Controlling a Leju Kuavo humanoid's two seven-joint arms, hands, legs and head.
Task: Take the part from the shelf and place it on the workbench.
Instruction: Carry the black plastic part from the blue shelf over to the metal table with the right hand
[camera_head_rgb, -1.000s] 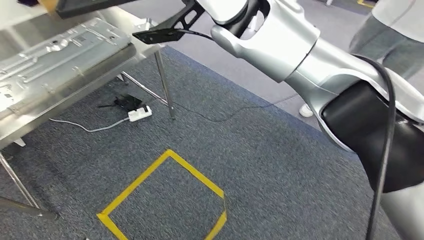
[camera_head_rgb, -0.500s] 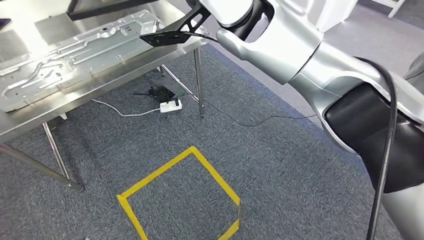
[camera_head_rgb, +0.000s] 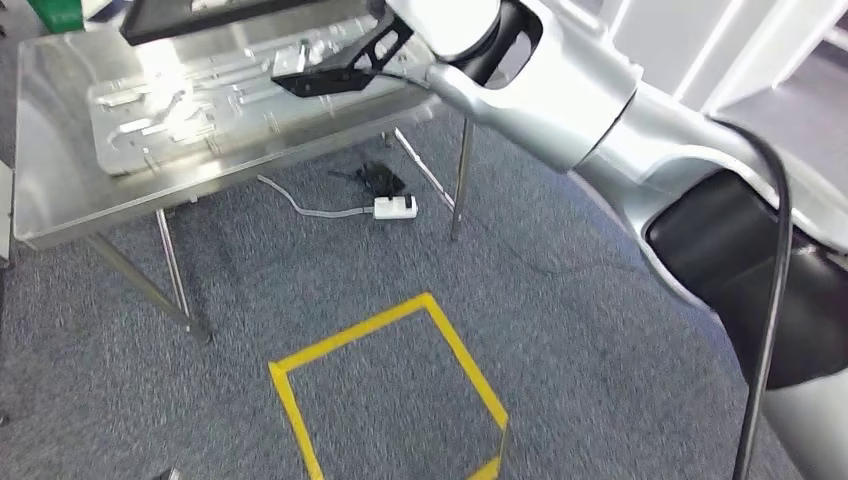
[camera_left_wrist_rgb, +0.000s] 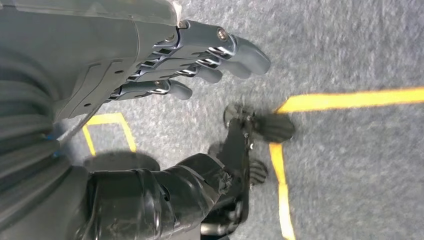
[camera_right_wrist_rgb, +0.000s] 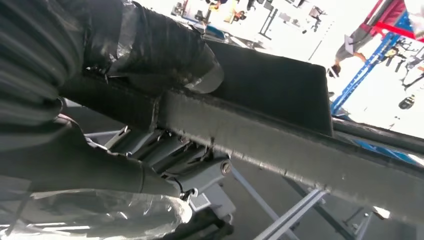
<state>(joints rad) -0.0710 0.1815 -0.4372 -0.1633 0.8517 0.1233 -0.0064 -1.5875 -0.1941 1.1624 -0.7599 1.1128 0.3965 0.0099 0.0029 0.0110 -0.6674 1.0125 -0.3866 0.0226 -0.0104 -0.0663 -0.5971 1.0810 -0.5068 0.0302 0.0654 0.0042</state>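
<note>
Floor: grey carpet (camera_head_rgb: 600, 330) with a yellow tape square (camera_head_rgb: 390, 385); a white power strip (camera_head_rgb: 396, 208) and cable lie under the surface.
Surface: steel workbench (camera_head_rgb: 60, 200) on thin legs, upper left in the head view; a stamped metal sheet (camera_head_rgb: 230, 95) lies flat on it.
Part: dark flat tray (camera_head_rgb: 215, 14) with a raised rim, tilted, held up over the far side of the surface at the top edge of the head view. In the right wrist view the part (camera_right_wrist_rgb: 280, 100) runs across the frame, its rim edge towards the camera.
Right arm: silver arm (camera_head_rgb: 560, 90) reaches from lower right up to the part; a black bracket (camera_head_rgb: 335, 68) juts from the wrist over the sheet.
Right hand: hand (camera_right_wrist_rgb: 150, 75) grips the part's rim, thumb on top and fingers (camera_right_wrist_rgb: 165, 150) under it.
Left hand: left hand (camera_left_wrist_rgb: 165, 65) hangs over the carpet, fingers straight and apart, holding nothing.
Background: bright hall with a blue and red frame (camera_right_wrist_rgb: 370, 45), a person beside it.
</note>
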